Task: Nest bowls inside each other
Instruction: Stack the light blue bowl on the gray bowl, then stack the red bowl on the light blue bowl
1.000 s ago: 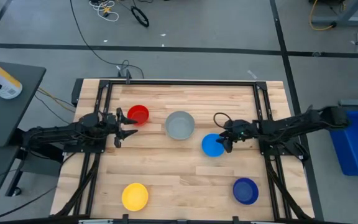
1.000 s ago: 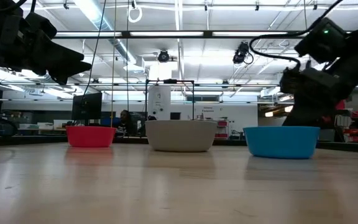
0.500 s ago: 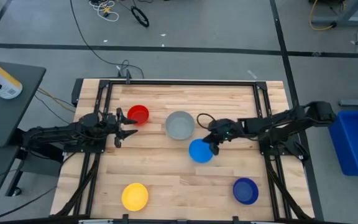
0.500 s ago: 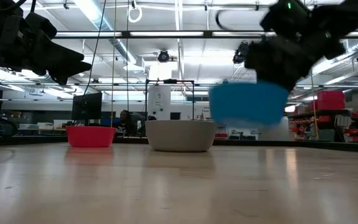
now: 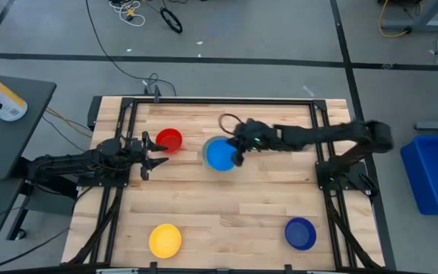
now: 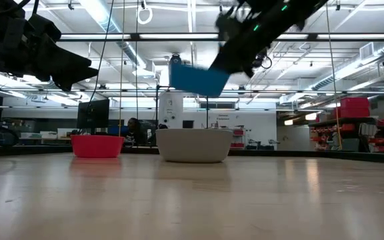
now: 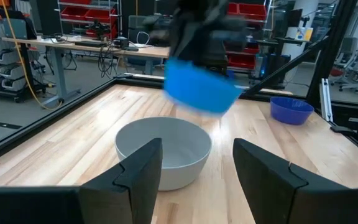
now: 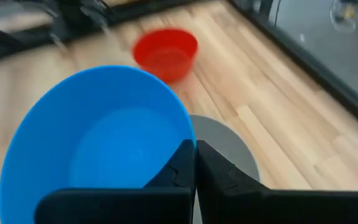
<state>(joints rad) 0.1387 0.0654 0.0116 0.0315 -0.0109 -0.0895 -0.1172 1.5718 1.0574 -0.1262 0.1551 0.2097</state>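
Light blue round plastic bowl hangs tilted above grey round plastic bowl, mid-table, rim pinched in clamped right gripper. Risk: tilted release catches grey rim, skids. Left gripper parted, empty, left side.

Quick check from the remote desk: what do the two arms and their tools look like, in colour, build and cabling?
Both arms are dark, jointed and slim. The right arm carries a looped black cable and a small green light near its tool. The left tool has two broad, angular black fingers.
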